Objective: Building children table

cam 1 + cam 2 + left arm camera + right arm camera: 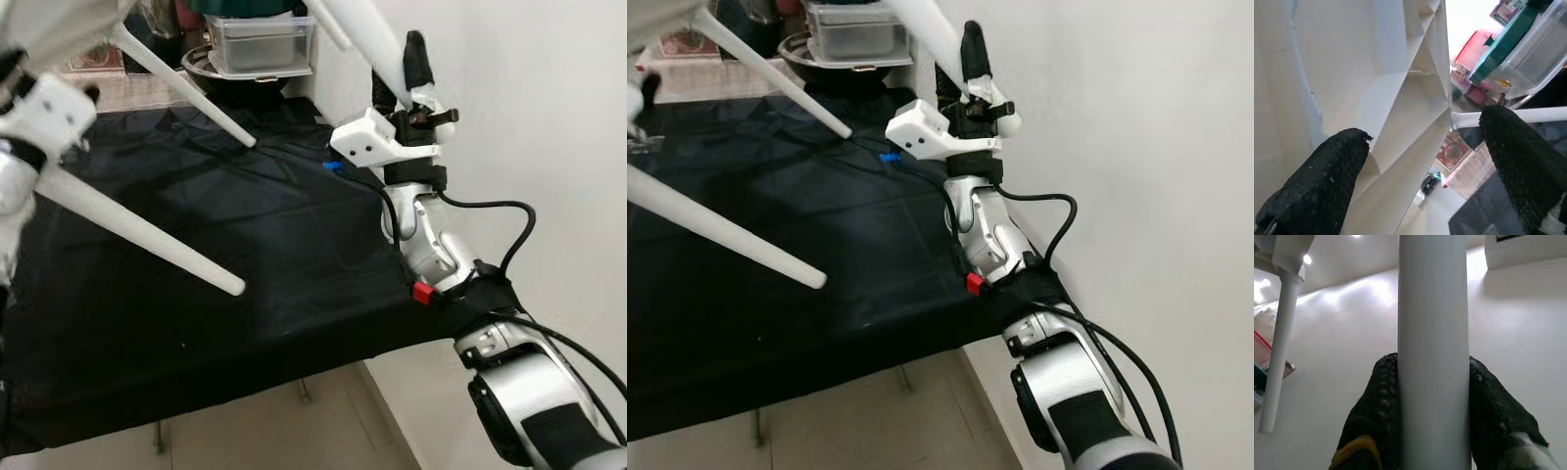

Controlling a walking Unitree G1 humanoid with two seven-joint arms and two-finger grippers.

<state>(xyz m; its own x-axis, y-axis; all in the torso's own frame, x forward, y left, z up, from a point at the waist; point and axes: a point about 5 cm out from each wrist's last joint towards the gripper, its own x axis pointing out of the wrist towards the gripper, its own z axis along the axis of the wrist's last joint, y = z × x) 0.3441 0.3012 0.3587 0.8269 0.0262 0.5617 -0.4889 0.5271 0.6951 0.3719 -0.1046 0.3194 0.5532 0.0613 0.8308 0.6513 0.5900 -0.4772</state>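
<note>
Up at about one o'clock in our head view, our right claw (415, 61) squeezes a white leg (364, 37) of the little table; the wrist view shows that leg (1433, 352) pinched tight between the two black fingers (1376, 416), one on each side and both touching it. The leg slants up and out past the top edge. Two more legs stick out from ten o'clock toward the middle: a near leg (137, 227) with its round tip hanging over the black cloth (245, 294), and a far leg (186, 88) pointing toward the stuff at twelve o'clock. The table is tipped up in the air, with its legs slanting down over the cloth. At nine o'clock we see a white part of our left arm (44, 117) against the table. Our left claw (1415, 161) is spread wide around a ribbed white edge of the tabletop (1400, 98); one finger (1327, 181) sits on one side of the edge and the other on the far side, but we cannot tell if they touch it. At twelve o'clock a clear box (260, 44) sits on a metal bowl (201, 67). A small blue thing (332, 165) hangs above the cloth near our right wrist. A white wall (529, 117) fills the three o'clock side, and pale floor tiles (294, 431) show at six o'clock under the cloth's edge.
</note>
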